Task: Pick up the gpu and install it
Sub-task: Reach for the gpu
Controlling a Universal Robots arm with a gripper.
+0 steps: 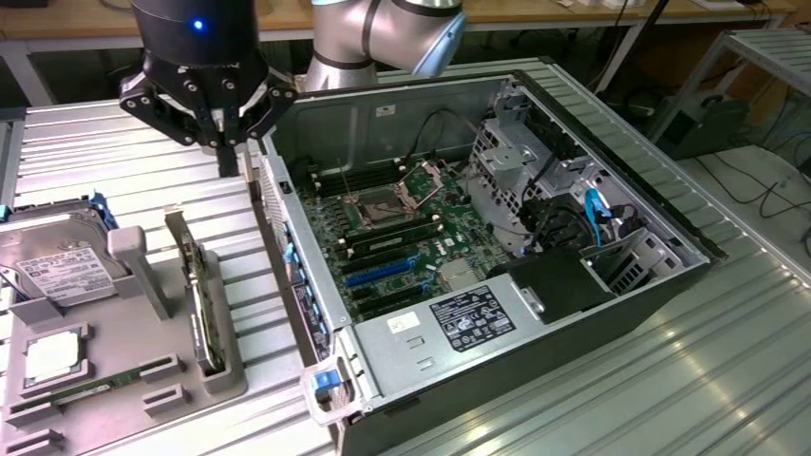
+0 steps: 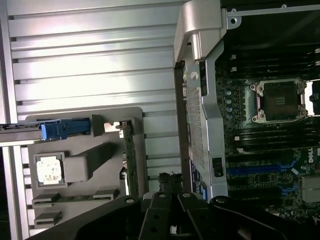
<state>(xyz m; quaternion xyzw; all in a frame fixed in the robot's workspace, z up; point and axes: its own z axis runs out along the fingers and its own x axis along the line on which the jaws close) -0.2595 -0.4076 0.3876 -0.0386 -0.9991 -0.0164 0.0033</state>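
The gpu (image 1: 193,275) is a thin dark card standing on edge in a slot of the grey holder (image 1: 127,351), at the exterior view's left. In the wrist view the gpu (image 2: 131,160) appears edge-on as a narrow strip on the grey holder (image 2: 85,150). My gripper (image 1: 228,161) hangs above the ribbed table, beyond the card's far end and close to the case's rear corner. Its black fingers are shut together with nothing between them. In the wrist view the gripper (image 2: 170,181) points down beside the card's end, apart from it.
The open computer case (image 1: 609,123) lies on its side at the exterior view's right, motherboard (image 1: 405,223) and blue slots (image 1: 380,273) exposed. The holder also carries a hard drive (image 1: 57,261), a processor (image 1: 53,356) and a RAM stick (image 1: 76,389). Case wall (image 2: 200,100) borders the gripper.
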